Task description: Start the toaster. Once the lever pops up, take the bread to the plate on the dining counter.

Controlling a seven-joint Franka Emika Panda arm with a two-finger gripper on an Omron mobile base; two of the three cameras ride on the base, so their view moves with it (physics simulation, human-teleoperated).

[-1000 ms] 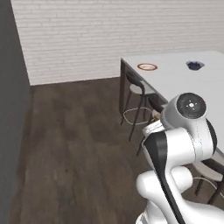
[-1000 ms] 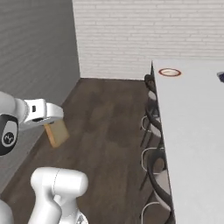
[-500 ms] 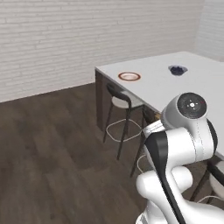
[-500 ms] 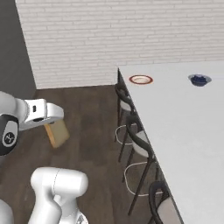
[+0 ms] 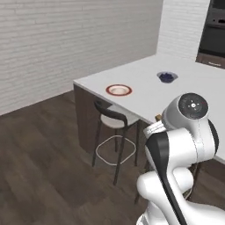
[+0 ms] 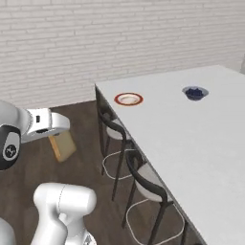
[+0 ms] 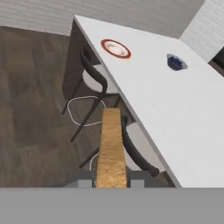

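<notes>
Gripper (image 7: 112, 181) clenched on the bread (image 7: 111, 148), held edge-on above the dark floor (image 7: 30, 109), beside the dining counter (image 7: 166, 109) bearing the plate (image 7: 116, 48).

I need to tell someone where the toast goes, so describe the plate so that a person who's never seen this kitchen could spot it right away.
Find the dining counter, the long white-topped island with dark stools tucked along its side. Near the corner closest to the brick wall lies the plate, round, flat and pale in the middle. Its red rim sets it apart from the small dark blue bowl further along the counter.
</notes>
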